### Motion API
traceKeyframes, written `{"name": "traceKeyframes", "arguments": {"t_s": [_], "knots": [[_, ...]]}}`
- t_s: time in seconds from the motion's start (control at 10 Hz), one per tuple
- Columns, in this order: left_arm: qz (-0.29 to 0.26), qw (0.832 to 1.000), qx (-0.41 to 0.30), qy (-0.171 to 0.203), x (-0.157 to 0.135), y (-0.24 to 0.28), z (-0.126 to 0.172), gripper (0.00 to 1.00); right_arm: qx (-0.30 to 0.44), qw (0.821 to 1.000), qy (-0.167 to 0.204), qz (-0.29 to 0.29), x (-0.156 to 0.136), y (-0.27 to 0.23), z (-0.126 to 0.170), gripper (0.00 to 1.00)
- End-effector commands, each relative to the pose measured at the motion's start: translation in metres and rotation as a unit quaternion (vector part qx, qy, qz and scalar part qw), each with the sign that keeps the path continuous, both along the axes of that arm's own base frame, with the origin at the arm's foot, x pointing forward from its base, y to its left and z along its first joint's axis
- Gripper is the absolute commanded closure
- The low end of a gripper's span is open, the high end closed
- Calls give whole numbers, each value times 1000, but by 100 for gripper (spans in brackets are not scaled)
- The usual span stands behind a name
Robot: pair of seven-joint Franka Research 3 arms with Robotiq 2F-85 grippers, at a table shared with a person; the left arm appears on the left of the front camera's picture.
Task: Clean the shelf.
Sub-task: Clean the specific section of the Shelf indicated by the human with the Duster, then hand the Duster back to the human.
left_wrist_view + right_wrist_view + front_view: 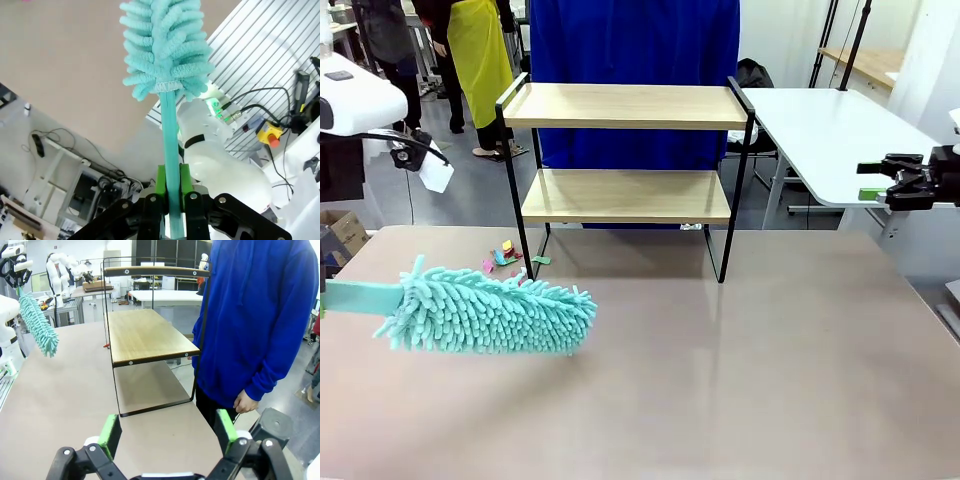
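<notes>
The front camera looks across the table at the shelf (625, 150), the left wrist camera looks closely along its gripper (171, 200) up the duster (167, 47), and the right wrist camera, past its gripper (167, 432), shares both.

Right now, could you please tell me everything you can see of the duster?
The duster has a fluffy teal head of soft chenille-like strands on a flat teal handle, plastic by the look. The left gripper is shut on the handle between its green pads. The head hangs slanting down towards its tip, low over the beige tabletop, short of the shelf and apart from it.
</notes>
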State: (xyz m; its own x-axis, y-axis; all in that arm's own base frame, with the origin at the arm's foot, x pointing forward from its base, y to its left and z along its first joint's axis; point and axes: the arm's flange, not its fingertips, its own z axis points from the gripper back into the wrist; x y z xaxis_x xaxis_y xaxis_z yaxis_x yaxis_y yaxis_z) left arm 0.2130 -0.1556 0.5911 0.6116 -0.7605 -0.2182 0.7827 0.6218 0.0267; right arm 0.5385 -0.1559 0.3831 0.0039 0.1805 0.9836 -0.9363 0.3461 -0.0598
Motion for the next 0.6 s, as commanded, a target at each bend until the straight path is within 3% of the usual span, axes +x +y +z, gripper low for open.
{"name": "traceKeyframes", "arguments": {"t_s": [0.0, 0.5], "knots": [[11, 1000, -12, -1, -9, 2, -1, 87, -1, 1000, -3, 2, 0, 2, 3, 0], [11, 1000, -12, -1, -9, 2, -1, 87, -1, 1000, -3, 2, 0, 2, 3, 0]]}}
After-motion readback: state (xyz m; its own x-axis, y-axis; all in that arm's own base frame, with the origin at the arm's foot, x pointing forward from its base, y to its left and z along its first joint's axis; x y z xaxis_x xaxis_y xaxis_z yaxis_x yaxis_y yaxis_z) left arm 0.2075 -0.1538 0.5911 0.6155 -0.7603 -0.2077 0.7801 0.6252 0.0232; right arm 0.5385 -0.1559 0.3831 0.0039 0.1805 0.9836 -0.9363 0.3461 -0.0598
